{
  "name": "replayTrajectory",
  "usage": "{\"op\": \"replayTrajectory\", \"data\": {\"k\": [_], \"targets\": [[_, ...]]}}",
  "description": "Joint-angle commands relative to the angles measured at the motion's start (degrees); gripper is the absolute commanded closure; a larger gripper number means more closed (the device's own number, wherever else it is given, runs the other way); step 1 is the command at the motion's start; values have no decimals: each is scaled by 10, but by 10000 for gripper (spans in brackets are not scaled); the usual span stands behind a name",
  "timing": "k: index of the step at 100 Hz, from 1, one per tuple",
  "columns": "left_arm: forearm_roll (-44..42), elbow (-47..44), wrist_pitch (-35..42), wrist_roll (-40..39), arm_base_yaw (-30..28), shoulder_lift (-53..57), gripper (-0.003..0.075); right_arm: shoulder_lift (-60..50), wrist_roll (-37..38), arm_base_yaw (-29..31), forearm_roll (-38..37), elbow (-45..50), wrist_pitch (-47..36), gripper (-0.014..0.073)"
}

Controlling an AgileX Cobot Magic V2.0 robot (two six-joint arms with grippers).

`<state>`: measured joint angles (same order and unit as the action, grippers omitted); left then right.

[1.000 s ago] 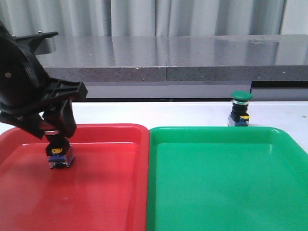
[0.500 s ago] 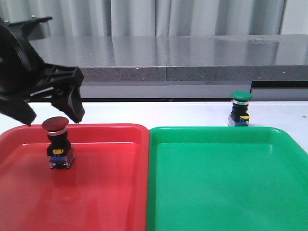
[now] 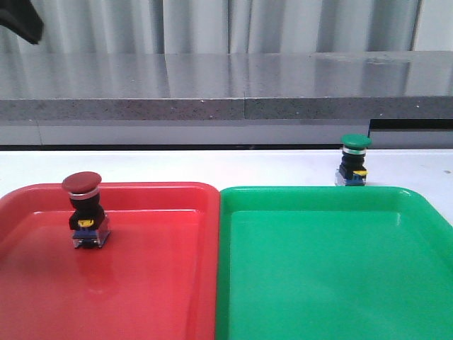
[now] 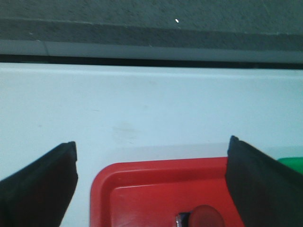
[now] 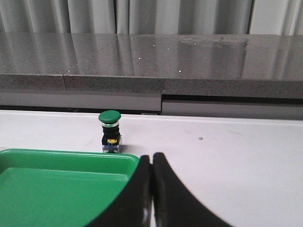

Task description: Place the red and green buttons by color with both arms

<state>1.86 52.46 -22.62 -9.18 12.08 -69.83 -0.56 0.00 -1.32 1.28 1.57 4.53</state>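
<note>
Front view: red button [image 3: 83, 211] sitting upright in red tray [image 3: 156, 283], green button [image 3: 353, 160] on table behind green tray [image 3: 325, 269]. Left gripper [image 4: 151, 184] gaping wide, empty; right gripper [image 5: 151, 189] closed, empty.

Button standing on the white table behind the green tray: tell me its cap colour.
Green. The green button shows best in the right wrist view.

Dark red cap on red button [image 3: 85, 211], green cap on green button [image 3: 353, 161], red tray [image 3: 156, 283], green tray [image 3: 333, 269], white counter [image 3: 212, 166], black tools [image 4: 151, 189].
</note>
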Motion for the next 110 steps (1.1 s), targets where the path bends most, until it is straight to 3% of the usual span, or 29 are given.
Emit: {"op": "replayTrajectory", "data": {"k": [1, 47, 61, 94, 110], "targets": [[0, -1, 38, -5, -19, 53, 113, -13, 0, 2, -7, -8, -50, 662], [-19, -174, 65, -5, -28, 315, 134, -13, 0, 2, -7, -8, -50, 662], [-29, -210, 65, -5, -28, 393, 269, -13, 0, 2, -7, -8, -50, 662], [-39, -228, 64, -5, -28, 464, 725, -13, 0, 2, -7, -8, -50, 662], [-39, -228, 63, -5, -28, 463, 739, -13, 0, 2, -7, -8, -50, 662]]}}
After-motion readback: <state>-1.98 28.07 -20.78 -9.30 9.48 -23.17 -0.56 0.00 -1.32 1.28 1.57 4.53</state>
